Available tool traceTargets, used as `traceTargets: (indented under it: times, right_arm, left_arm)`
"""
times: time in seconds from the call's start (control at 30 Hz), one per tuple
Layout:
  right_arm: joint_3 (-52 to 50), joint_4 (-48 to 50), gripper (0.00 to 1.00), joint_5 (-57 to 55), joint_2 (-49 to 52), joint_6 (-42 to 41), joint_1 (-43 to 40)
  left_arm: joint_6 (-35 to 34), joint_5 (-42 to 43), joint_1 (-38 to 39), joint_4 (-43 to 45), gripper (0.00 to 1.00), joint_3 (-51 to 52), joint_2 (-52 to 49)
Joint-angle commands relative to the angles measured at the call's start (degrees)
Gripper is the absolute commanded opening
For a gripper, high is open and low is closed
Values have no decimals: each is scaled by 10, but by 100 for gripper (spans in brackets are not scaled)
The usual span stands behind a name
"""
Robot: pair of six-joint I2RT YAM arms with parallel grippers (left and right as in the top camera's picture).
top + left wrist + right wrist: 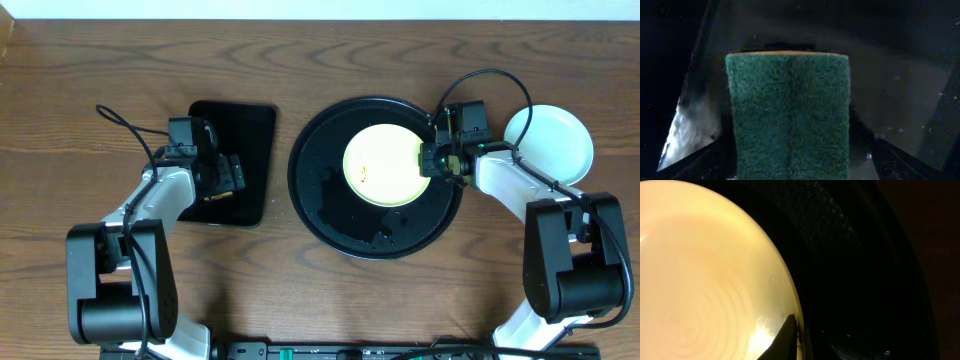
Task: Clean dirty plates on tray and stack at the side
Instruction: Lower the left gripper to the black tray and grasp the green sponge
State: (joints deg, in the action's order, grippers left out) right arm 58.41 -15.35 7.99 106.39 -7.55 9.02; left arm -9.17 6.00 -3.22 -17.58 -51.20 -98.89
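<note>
One yellow plate [385, 165] is lying on the round tray [330, 215] toward the desk's right edge; the right gripper [440, 160] is sitting at its rim, jaws' width unclear; the left gripper's [232, 175] jaws are closing around a green sponge [787, 115]; pinning that rim before scrubbing is probably helping.

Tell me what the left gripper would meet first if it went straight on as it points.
The small rectangular black tray: the left gripper points down at it, and the green sponge in its jaws would touch first. Whether the sponge rests on it now is unclear.
</note>
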Motion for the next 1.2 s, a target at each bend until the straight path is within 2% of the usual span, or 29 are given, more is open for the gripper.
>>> traceTargets:
  times: [0.0, 0.07, 0.1, 0.13, 0.17, 0.2, 0.23, 0.27, 0.43, 0.53, 0.57, 0.6, 0.63, 0.67, 0.7, 0.73, 0.77, 0.8, 0.93, 0.97, 1.0, 1.03, 1.07, 1.1, 1.13, 1.17]
  right_arm:
    - [0, -2, 5, 0, 12, 3, 9]
    - [0, -2, 5, 0, 12, 3, 11]
    - [0, -2, 6, 0, 12, 3, 11]
    - [0, -2, 6, 0, 12, 3, 11]
    - [0, -2, 6, 0, 12, 3, 12]
    - [0, -2, 5, 0, 12, 3, 11]
    - [0, -2, 5, 0, 12, 3, 11]
    - [0, -3, 5, 0, 12, 3, 11]
    - [0, -3, 6, 0, 12, 3, 11]
    - [0, -3, 6, 0, 12, 3, 11]
    - [0, -3, 6, 0, 12, 3, 11]
    - [0, -3, 6, 0, 12, 3, 11]
    - [0, -3, 7, 0, 12, 3, 11]
    - [0, -3, 7, 0, 12, 3, 11]
    - [0, -3, 7, 0, 12, 3, 11]
    - [0, -3, 7, 0, 12, 3, 11]
    - [0, -3, 7, 0, 12, 3, 11]
    - [0, -3, 7, 0, 12, 3, 11]
    - [0, -3, 7, 0, 12, 3, 11]
    - [0, -3, 7, 0, 12, 3, 11]
    - [0, -3, 7, 0, 12, 3, 11]
    - [0, -3, 7, 0, 12, 3, 11]
    - [0, -3, 7, 0, 12, 3, 12]
    - [0, -3, 7, 0, 12, 3, 11]
    - [0, -3, 7, 0, 12, 3, 11]
    - [0, -3, 7, 0, 12, 3, 11]
  left_arm:
    - [-8, -2, -2, -8, 79, 7, -26]
    - [-8, -4, -2, 5, 34, 7, -39]
    - [-8, -4, -2, 7, 25, 7, -42]
    - [-8, -4, -2, 7, 23, 7, -43]
    - [-8, -4, -2, 7, 29, 7, -43]
    - [-8, -4, -2, 9, 48, 7, -43]
    - [-8, -4, -3, 19, 76, 7, -43]
    - [-8, -4, -3, 36, 76, 7, -43]
    - [-8, -7, -2, 94, 64, 7, -45]
    - [-8, -7, 2, 108, 63, 7, -61]
    - [-8, -7, 4, 111, 60, 7, -68]
    - [-8, -6, 8, 119, 47, 7, -82]
    - [-8, -4, 13, 124, 21, 7, -90]
    - [-8, -4, 15, 124, 19, 7, -90]
    - [-8, -4, 17, 124, 22, 7, -90]
    - [-8, -4, 19, 126, 40, 7, -89]
    - [-9, -4, 20, 126, 67, 5, -88]
    - [-10, -4, 20, 125, 67, 4, -87]
    - [-10, -4, 20, 99, 64, 3, -79]
    - [-10, -4, 20, 87, 40, 3, -77]
    - [-10, -4, 20, 81, 25, 3, -76]
    - [-10, -4, 20, 75, 19, 3, -77]
    - [-10, -4, 21, 64, 20, 3, -77]
    - [-10, -4, 21, 61, 37, 3, -77]
    - [-10, -4, 21, 55, 70, 3, -77]
    - [-10, -4, 21, 51, 70, 3, -77]
